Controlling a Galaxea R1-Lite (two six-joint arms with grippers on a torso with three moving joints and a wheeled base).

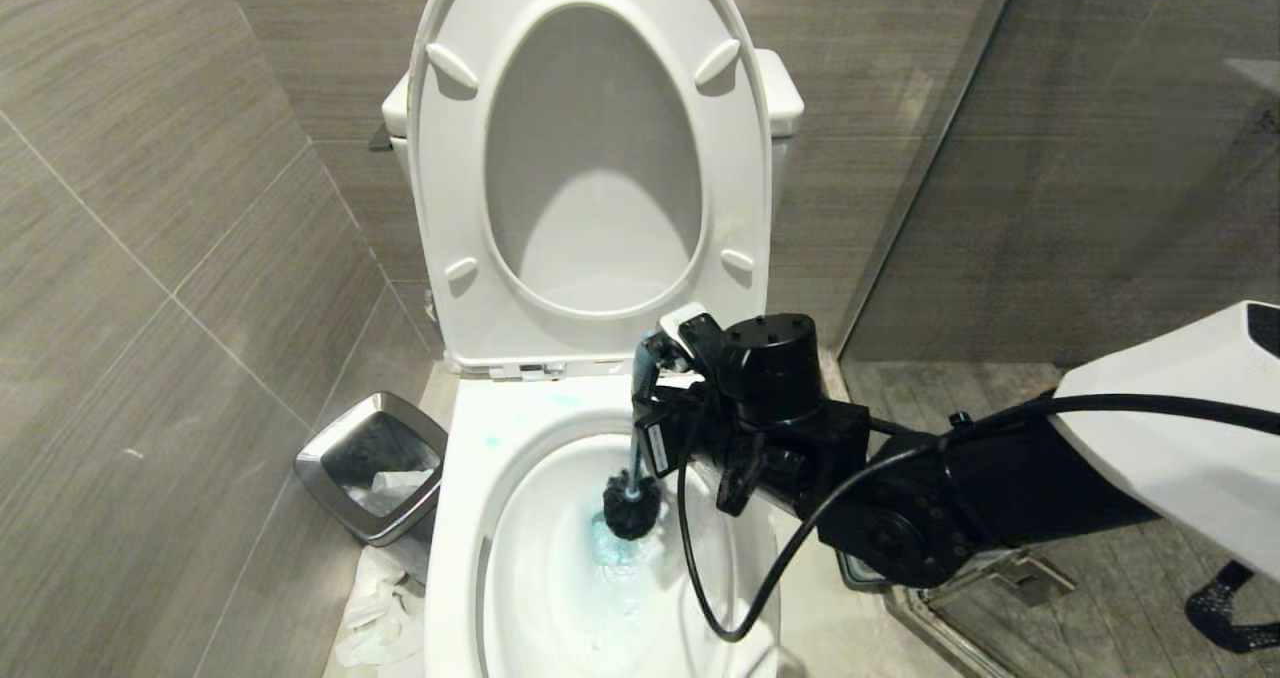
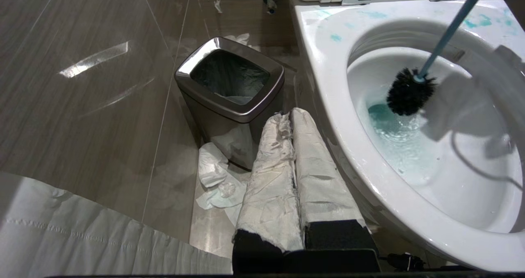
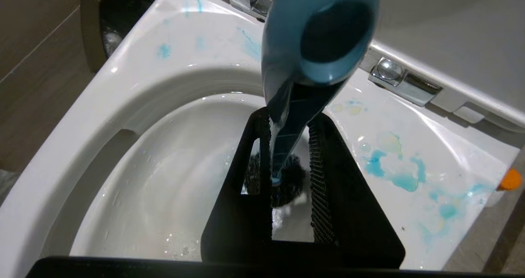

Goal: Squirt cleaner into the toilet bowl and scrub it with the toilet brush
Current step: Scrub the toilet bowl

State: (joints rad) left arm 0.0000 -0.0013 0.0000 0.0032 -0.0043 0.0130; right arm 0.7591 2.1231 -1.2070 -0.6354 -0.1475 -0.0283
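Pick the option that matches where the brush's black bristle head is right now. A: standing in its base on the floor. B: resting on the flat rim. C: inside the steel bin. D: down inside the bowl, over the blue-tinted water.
D: the toilet brush, gripped by the right gripper, has its head inside the toilet bowl above blue water.

Even overhead light, glare on wall tiles (image 2: 94,58), blurred brush handle (image 3: 320,36) close up

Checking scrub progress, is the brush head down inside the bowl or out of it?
Inside. The toilet brush has its black bristle head below the rim of the toilet bowl, just above the blue-tinted water.
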